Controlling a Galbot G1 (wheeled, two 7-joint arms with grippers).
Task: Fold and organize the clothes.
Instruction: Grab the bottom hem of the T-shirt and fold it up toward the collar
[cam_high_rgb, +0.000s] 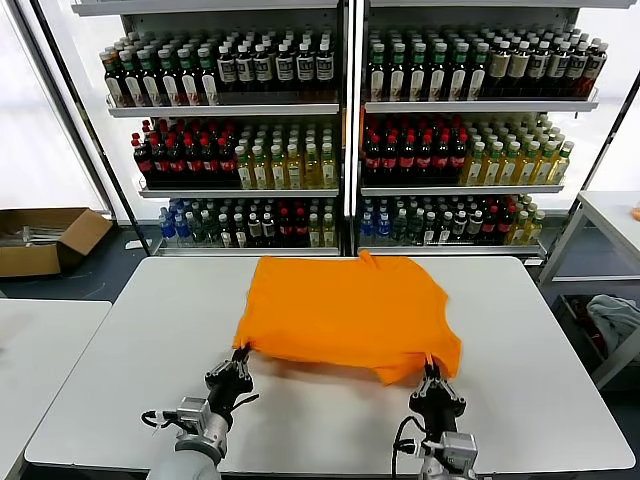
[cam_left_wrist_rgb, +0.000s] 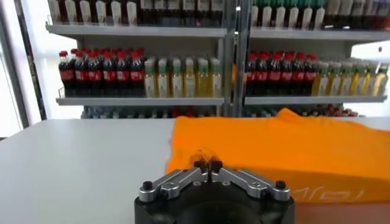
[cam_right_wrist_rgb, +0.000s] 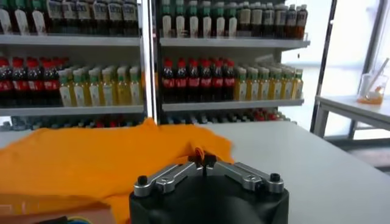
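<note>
Drinks shelves (cam_high_rgb: 350, 130) full of bottles behind orange T-shirt (cam_high_rgb: 350, 310).

Lower in the head frame, black linked fingers are showing on the left gripper (cam_high_rgb: 240, 352) and right gripper (cam_high_rgb: 431, 362), silver wrists trailing black cables.

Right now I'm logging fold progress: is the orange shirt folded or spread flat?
Not folded yet: the orange shirt is spread out over the table, both shut tools, left and right, pinching its near edge.
</note>
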